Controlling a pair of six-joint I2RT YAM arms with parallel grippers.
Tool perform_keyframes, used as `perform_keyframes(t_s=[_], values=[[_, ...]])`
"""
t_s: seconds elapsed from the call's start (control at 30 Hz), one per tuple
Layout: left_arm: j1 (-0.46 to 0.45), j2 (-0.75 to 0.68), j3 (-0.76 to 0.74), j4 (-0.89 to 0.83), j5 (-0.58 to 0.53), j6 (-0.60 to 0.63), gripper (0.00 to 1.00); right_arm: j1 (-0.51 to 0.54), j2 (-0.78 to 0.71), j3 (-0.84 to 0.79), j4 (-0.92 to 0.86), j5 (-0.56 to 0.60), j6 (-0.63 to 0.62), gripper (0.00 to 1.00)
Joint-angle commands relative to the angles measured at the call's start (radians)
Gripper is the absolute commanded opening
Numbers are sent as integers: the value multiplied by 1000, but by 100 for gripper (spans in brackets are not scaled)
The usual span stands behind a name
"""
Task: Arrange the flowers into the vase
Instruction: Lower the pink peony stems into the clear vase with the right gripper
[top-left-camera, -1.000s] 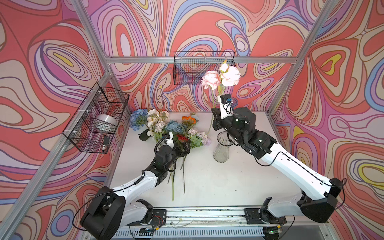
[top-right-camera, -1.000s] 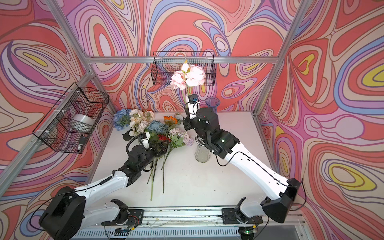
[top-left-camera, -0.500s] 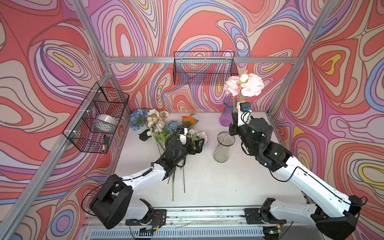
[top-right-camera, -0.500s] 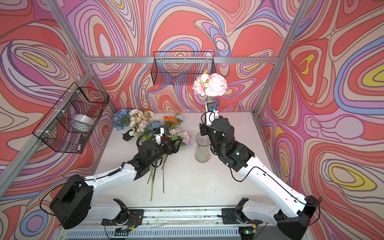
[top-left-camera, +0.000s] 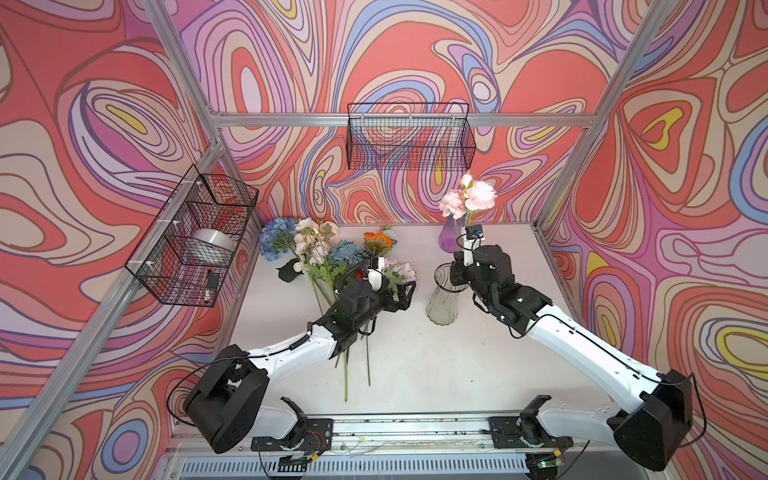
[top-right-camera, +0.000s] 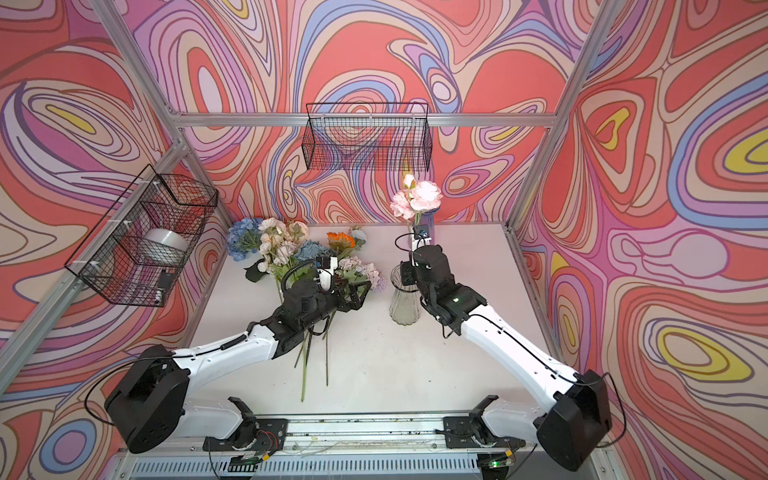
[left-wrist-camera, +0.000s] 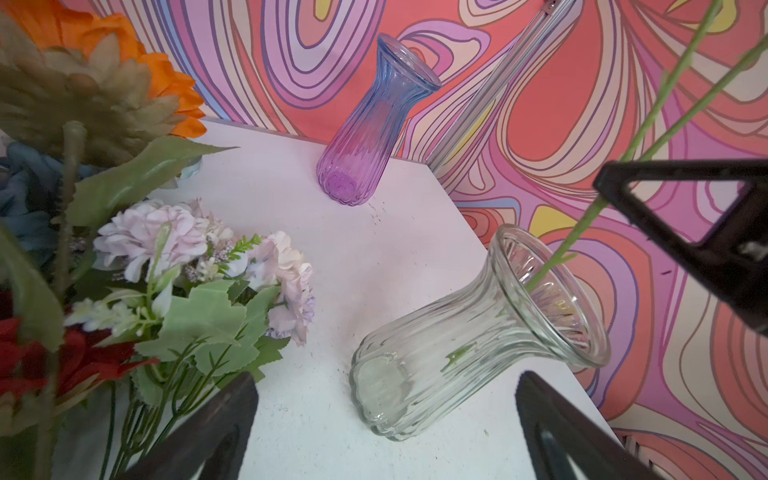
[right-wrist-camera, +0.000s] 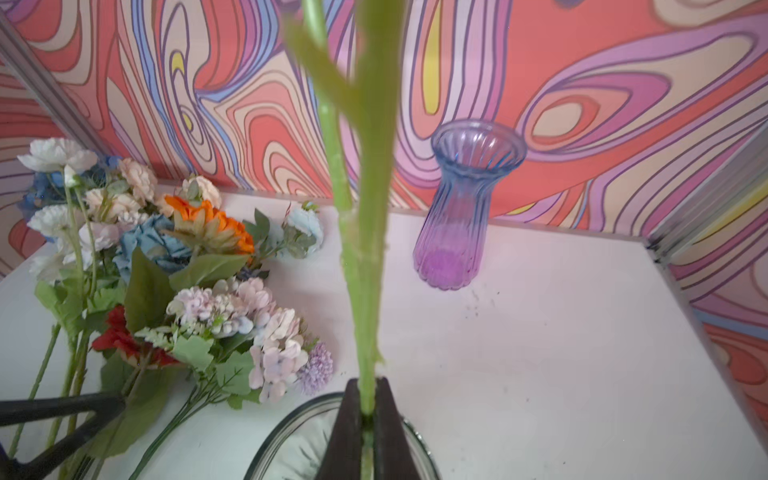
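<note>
clear vase (left-wrist-camera: 457, 353), flower stem (right-wrist-camera: 363, 270) inside (right pincer (right-wrist-camera: 368, 395) clamped)

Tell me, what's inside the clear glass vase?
One green stem, pinched by the right gripper, pokes into the clear glass vase. Nothing else shows inside. From above, the gripper hides part of its mouth.

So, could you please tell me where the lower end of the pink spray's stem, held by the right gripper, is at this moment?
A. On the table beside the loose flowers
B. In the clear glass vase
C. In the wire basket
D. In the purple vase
B: in the left wrist view the green stem passes down through the mouth of the clear glass vase, with the right gripper shut on it above the rim.
</note>
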Motion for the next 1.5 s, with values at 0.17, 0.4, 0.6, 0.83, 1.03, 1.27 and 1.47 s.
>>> perform_keyframes(t_s=[0.17,0.4,0.6,0.83,1.03,1.27,1.47], values=[[-5,-7,14,-9,-8,15,100,-3,39,-66,41,-93,101,0],[-5,-20,1,-18,-24,24,100,-8,72,-72,16,-93,111,0],[-4,-18,-2,-17,-28,20,100,-9,76,-80,3,-109,120,3],[-5,-9,3,-17,-30,16,100,-9,61,-70,-28,-112,120,22],[-4,-15,-1,-18,-47,11,100,-9,14,-57,-76,-122,123,48],[-4,-75,-13,-63,-137,24,100,-9,-78,-36,-179,-127,113,60],[26,-189,-19,-167,-225,71,100,-9,-209,-11,-294,-176,99,65]])
